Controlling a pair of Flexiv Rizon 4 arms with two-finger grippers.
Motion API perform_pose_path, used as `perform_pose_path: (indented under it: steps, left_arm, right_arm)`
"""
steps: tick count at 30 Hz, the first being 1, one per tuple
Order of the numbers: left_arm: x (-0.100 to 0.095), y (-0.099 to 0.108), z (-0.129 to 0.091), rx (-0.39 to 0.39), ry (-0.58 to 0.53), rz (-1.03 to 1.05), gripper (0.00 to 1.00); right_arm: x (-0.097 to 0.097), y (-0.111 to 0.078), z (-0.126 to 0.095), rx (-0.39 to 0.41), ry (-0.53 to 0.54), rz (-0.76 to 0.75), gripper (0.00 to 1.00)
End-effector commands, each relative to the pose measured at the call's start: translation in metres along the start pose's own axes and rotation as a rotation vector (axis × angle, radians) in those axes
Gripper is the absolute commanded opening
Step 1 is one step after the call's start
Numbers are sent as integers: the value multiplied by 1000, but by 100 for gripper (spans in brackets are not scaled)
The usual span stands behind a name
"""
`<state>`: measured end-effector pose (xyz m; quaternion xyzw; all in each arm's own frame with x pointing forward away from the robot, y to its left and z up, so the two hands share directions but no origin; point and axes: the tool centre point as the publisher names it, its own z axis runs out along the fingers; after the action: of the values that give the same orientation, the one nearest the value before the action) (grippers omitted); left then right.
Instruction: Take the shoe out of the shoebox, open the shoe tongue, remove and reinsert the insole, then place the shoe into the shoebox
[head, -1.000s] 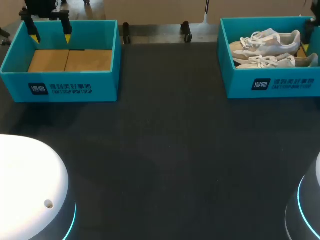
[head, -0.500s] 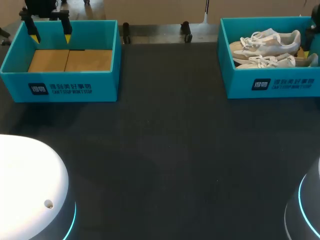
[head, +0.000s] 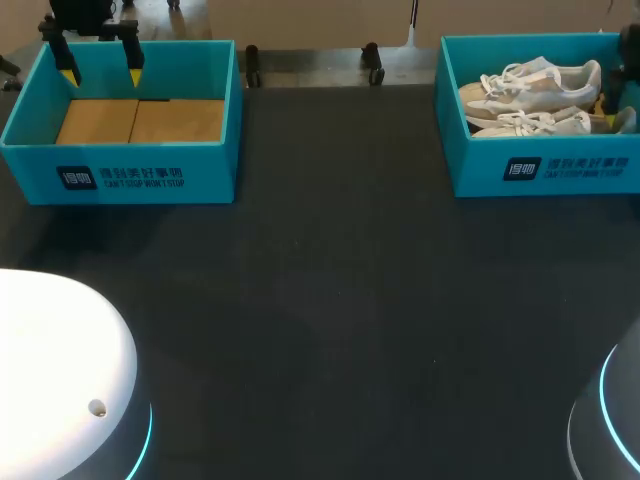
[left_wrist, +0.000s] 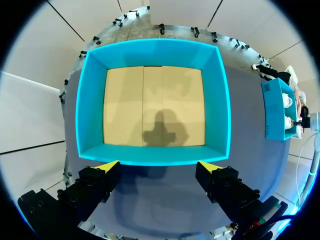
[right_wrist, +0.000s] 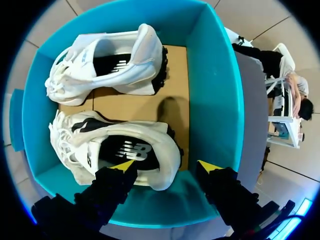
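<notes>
Two white shoes are seen standing on their soles in the teal shoebox at the table's far right corner, toes pointing the same way. The nearer shoe is found directly ahead of the right gripper, with its heel beneath one yellow tip. The other shoe is laid beside it, further along the box's tan floor. The two shoes are kept apart by a narrow strip of that floor.

The right gripper's fingers are spread wide above the heel end of the shoebox, and nothing is held between them. One fingertip is placed over the nearer shoe's collar, and the second is set over the floor by the box wall. Whether a tip touches the shoe cannot be told.

A second teal box is seen at the table's far left corner, showing only its tan floor. The left gripper is held above that box's edge, its fingers also spread wide and gripping nothing. Between the two boxes the dark table is spread.
</notes>
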<state>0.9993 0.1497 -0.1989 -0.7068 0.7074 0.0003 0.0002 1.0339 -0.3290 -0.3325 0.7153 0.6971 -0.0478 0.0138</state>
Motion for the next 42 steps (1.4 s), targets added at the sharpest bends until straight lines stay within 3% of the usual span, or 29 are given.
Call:
perform_pose_path:
  steps: [1,7,15,30,35,42]
  left_arm:
    - [0,0,0,0,0,0,100]
    - [0,0,0,0,0,0,100]
    - [0,0,0,0,0,0,100]
    - [0,0,0,0,0,0,100]
    - [0,0,0,0,0,0,100]
    - [0,0,0,0,0,0,100]
  right_arm:
    - [-1,5,5,2,1,3,72]
    - [-1,6,11,7,6,11,64]
    - [-1,0,18,11,10,30,64]
    - [0,0,29,13,9,41,71]
    - [1,0,31,19,4,43,80]
    - [2,-1,36,27,11,42,75]
